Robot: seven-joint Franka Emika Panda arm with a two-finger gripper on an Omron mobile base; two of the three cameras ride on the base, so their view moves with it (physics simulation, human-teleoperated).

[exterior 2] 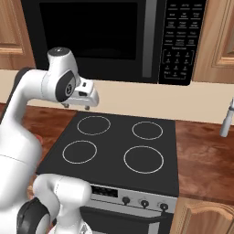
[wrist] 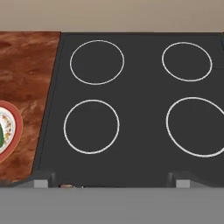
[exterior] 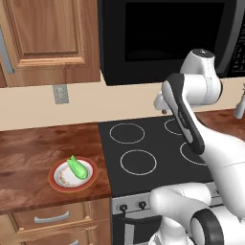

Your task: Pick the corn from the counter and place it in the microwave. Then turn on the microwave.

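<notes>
Beside the microwave (exterior 2: 105, 36) door, a button panel (exterior 2: 179, 41) (labels illegible)

Green corn (exterior: 77, 167) lies on counter (exterior: 28, 143); microwave (exterior: 162, 33) shut.

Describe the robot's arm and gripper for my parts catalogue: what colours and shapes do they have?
The arm is built of glossy white rounded links with dark grey to black bands and panels at the joints. A white domed cap with a dark top tops one joint. The gripper is a small white block with short dark fingers. I can see some markings but no cables.
</notes>
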